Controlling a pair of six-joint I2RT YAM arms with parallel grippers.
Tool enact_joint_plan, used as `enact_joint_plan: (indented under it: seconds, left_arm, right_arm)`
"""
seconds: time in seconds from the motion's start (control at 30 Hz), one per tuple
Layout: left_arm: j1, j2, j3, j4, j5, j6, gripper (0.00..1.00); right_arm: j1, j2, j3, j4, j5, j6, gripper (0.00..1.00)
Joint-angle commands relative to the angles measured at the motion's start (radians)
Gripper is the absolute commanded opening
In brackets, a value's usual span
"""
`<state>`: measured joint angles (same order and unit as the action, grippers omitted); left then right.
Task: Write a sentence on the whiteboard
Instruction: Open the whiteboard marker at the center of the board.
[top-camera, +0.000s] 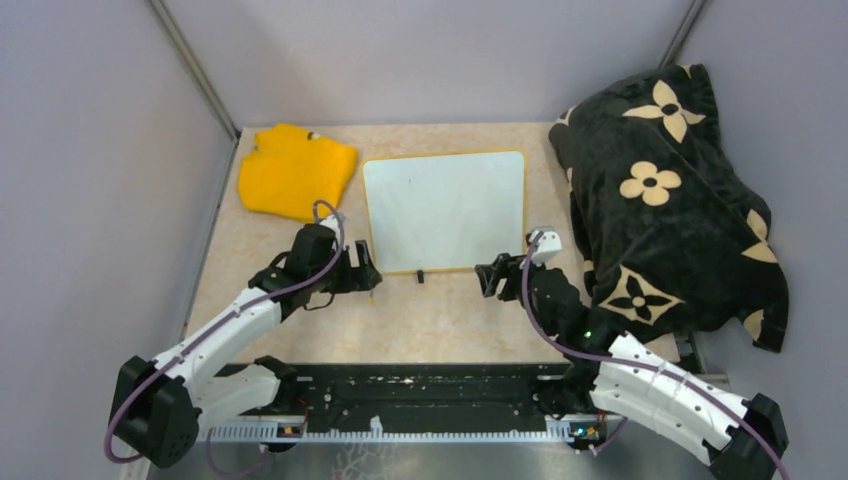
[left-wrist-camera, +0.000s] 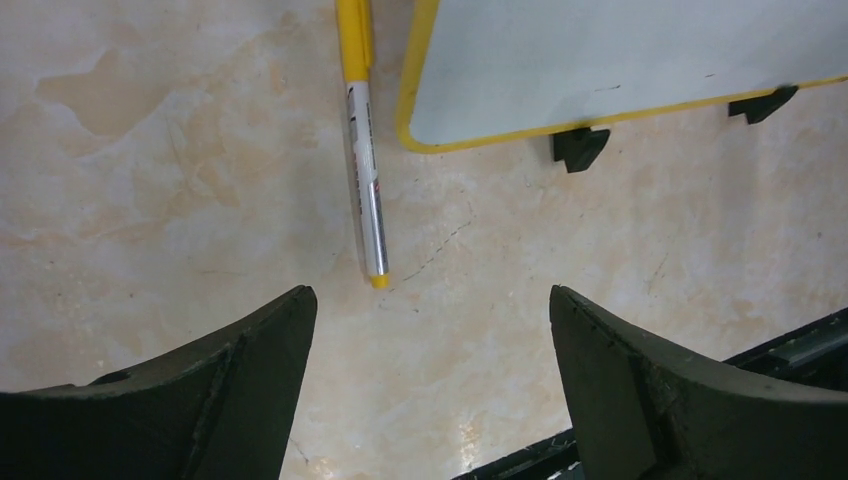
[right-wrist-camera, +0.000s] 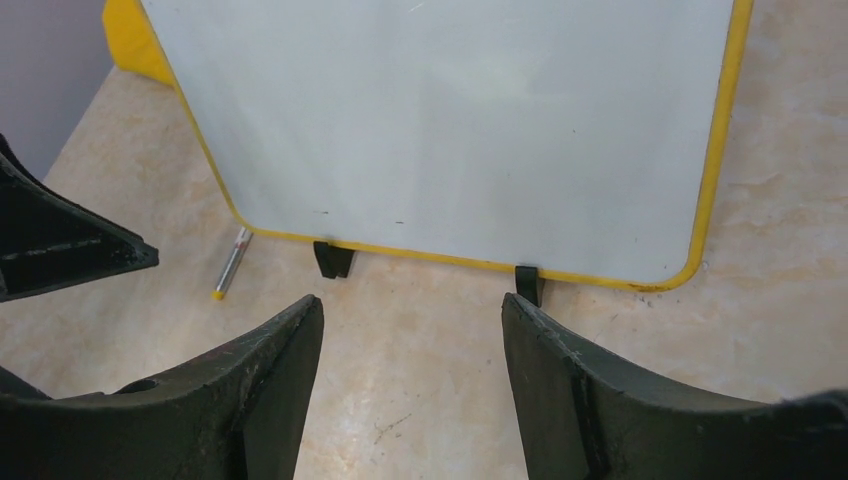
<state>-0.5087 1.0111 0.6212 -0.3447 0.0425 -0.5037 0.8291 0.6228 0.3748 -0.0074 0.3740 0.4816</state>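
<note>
Whiteboard (top-camera: 444, 210) lies flat mid-counter (top-camera: 440, 325), writing face up, near edge toward the arms. The face is blank white in all 3 views, with only a few tiny specks. No sentence is on it, not 1 letter, so the writing part of the task is judged 0% done.

Yellow cloth (top-camera: 295, 170) is bunched at the far left, just beside the board's left edge.

Left gripper (left-wrist-camera: 430, 292) hovers low over bare counter off the board's near-left corner, jaws wide apart, holding nothing. Right gripper (right-wrist-camera: 412, 300) hovers at the board's near edge toward the right, jaws also apart and empty.

Marker (left-wrist-camera: 365, 170), silver barrel with yellow ends, lies on the counter just beside that near-left corner, ahead of the left gripper and untouched. Its cap looks to be on, though this is not certain.

The board's 2 black feet (right-wrist-camera: 333, 258) show under the near rim.

Left to do, as judged: grasp the marker, uncap it, write the whole sentence.
</note>
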Motion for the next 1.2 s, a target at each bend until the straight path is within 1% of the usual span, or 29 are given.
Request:
enact_joint_plan:
  seconds: [0.0,0.17,0.27,0.37,0.43,0.53,0.83,1.17]
  left_arm:
    - [-0.018,0.075,0.007,-0.064,0.0,-0.017,0.89]
    - [-0.039,0.179,0.014,-0.068,-0.023,-0.013,0.78]
    - [-0.062,0.244,0.039,-0.061,-0.033,-0.004,0.69]
    - [-0.098,0.306,0.082,-0.071,-0.111,0.008,0.65]
    - [-0.109,0.349,0.098,-0.074,-0.126,0.008,0.63]
    - [-0.117,0.405,0.103,-0.063,-0.143,-0.003,0.55]
    - [-0.12,0.473,0.124,-0.037,-0.199,-0.005,0.51]
    - [-0.15,0.473,0.116,-0.065,-0.276,-0.009,0.37]
  right_arm:
    - [0.01,-0.043,0.021,-0.017,0.021,-0.019,0.65]
    - [0.009,-0.08,0.022,-0.045,0.042,-0.023,0.64]
    - [0.009,-0.092,0.02,-0.05,0.044,-0.024,0.64]
    - [0.01,-0.095,0.017,-0.056,0.045,-0.023,0.64]
    - [0.009,-0.098,0.019,-0.063,0.048,-0.021,0.64]
    - [0.009,-0.108,0.018,-0.074,0.055,-0.021,0.64]
    - [0.009,-0.135,0.011,-0.077,0.065,-0.022,0.63]
    - [0.01,-0.135,0.009,-0.079,0.069,-0.024,0.63]
